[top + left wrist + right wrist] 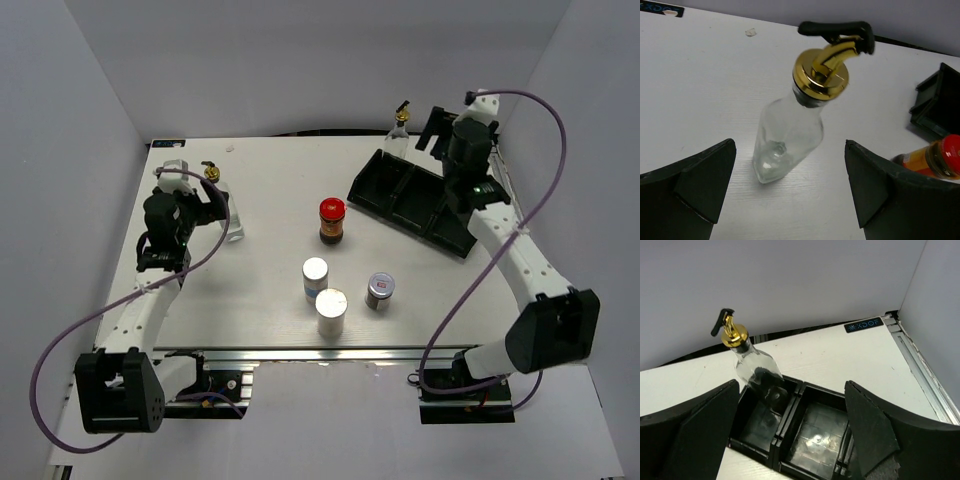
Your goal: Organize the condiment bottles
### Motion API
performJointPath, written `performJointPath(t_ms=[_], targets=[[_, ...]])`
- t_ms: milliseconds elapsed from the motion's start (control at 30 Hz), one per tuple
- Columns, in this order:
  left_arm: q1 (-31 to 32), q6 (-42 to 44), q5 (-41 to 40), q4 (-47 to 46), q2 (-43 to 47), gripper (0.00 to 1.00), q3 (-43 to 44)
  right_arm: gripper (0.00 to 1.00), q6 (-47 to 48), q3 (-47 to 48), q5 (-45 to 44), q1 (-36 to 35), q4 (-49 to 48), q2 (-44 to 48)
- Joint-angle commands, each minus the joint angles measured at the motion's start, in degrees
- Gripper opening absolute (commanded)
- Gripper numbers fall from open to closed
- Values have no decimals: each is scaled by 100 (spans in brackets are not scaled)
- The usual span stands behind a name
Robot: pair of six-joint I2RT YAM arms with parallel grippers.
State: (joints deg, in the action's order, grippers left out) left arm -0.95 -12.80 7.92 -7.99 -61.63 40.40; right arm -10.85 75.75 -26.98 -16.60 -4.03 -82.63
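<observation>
One clear glass cruet (pixel 228 212) with a gold spout stands at the table's left. In the left wrist view the cruet (pixel 790 130) is just ahead of my open left gripper (pixel 790 200), apart from both fingers. My left gripper (pixel 212 200) is beside it. The second cruet (pixel 400 133) stands in the end compartment of the black tray (pixel 452 236). My right gripper (pixel 436 130) is open and empty above the tray (pixel 790 412), near that cruet (pixel 752 365). A red-lidded jar (pixel 332 220), a silver-lidded jar (pixel 380 290) and two white-topped shakers (pixel 315 276) (pixel 331 311) stand mid-table.
The tray lies diagonally at the back right, with the compartments beside the cruet showing nothing in them. The red-lidded jar (pixel 935 160) and a tray corner (pixel 935 102) show at the right of the left wrist view. White walls enclose the table on three sides.
</observation>
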Motion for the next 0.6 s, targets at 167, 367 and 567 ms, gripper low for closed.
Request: performJointPath(t_ms=[167, 367, 567], targets=[[253, 382, -967, -142, -534, 98, 924, 89, -373, -1245, 1572, 456, -422, 1450], [455, 576, -836, -493, -1017, 95, 1048, 90, -541, -1966, 1197, 500, -520, 2321], [692, 805, -1267, -475, -1588, 80, 1426, 89, -716, -2415, 976, 509, -450, 3058]])
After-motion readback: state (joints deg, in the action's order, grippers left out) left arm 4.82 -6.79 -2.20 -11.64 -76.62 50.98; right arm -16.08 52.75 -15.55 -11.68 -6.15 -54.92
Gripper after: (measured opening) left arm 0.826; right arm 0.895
